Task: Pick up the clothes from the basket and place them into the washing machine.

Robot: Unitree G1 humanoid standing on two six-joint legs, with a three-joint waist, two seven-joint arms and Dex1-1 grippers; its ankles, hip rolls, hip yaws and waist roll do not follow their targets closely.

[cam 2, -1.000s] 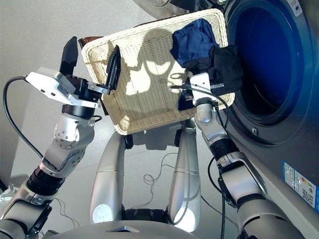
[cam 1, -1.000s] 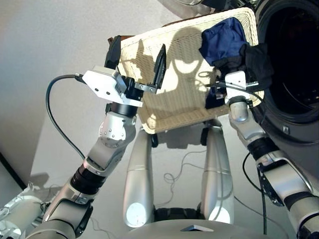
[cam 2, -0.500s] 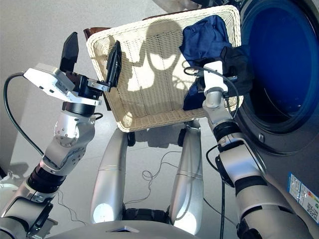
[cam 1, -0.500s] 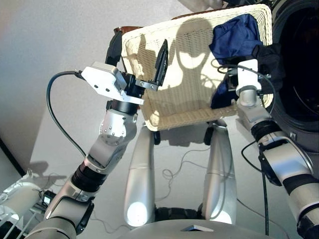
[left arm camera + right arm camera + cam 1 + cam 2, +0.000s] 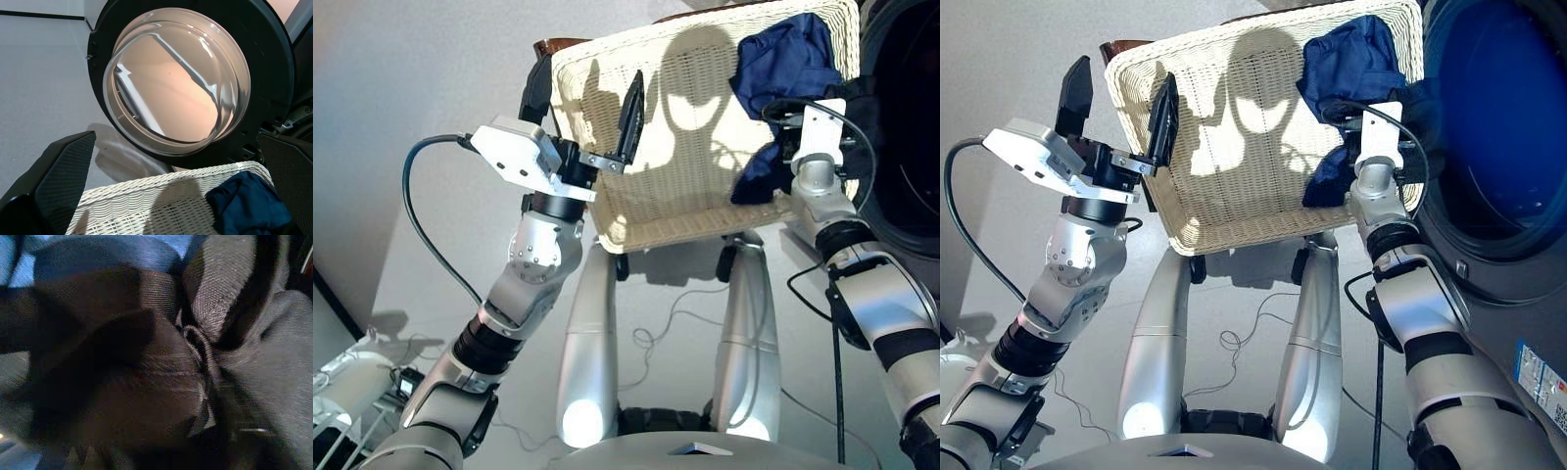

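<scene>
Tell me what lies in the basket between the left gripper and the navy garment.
Nothing: between the left gripper and the navy garment, the basket shows only bare wicker with shadows across it. Both eye views show this.

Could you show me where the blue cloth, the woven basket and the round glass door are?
Navy blue cloth garment [image 5: 1347, 64], right eye view: its bunched upper folds.
Cream woven wicker basket [image 5: 1234, 166], right eye view: its bare woven floor.
Black-rimmed round glass door [image 5: 176, 88], left wrist view: the glass centre.
</scene>
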